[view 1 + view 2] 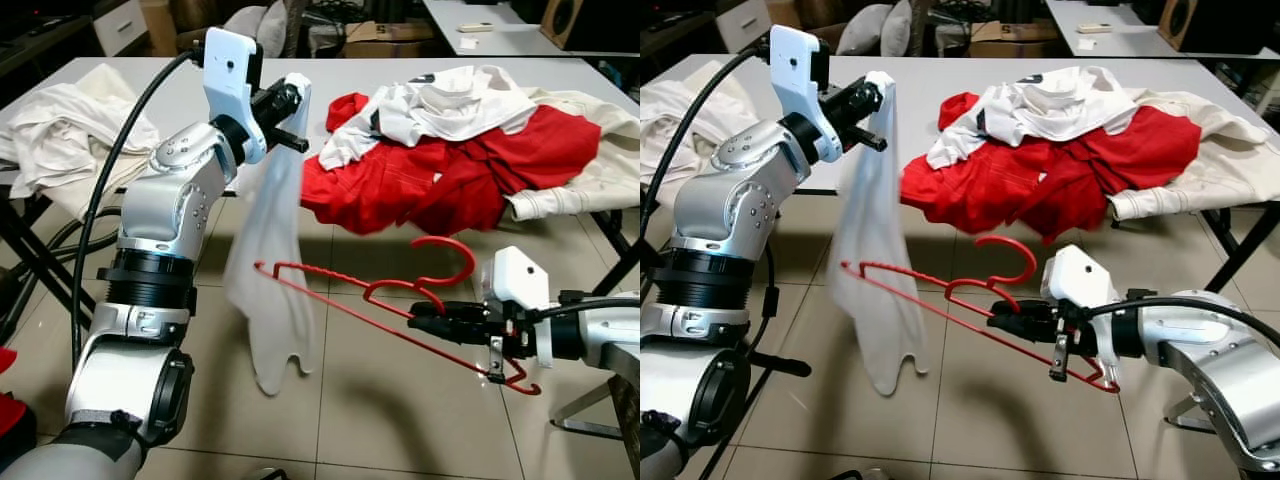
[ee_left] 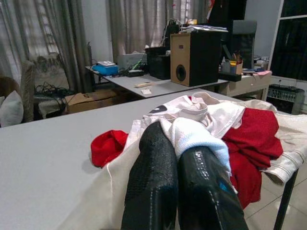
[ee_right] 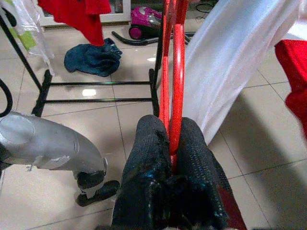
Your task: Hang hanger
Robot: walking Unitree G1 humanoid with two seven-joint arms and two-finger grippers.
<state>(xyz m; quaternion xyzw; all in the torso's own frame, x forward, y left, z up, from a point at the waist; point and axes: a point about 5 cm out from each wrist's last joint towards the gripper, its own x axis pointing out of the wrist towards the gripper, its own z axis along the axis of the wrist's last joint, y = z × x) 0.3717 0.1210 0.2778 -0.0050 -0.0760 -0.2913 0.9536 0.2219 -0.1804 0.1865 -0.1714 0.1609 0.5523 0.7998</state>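
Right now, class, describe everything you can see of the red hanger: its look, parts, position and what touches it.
The red hanger is a thin, glossy frame, plastic or coated wire by its look, with a curved hook on top and small hooked ends. It lies tilted in the air above the tiled floor, in front of the table. The right gripper has its jaws shut on the bars near the hook. Its far end reaches the hanging white cloth; whether they touch is unclear.
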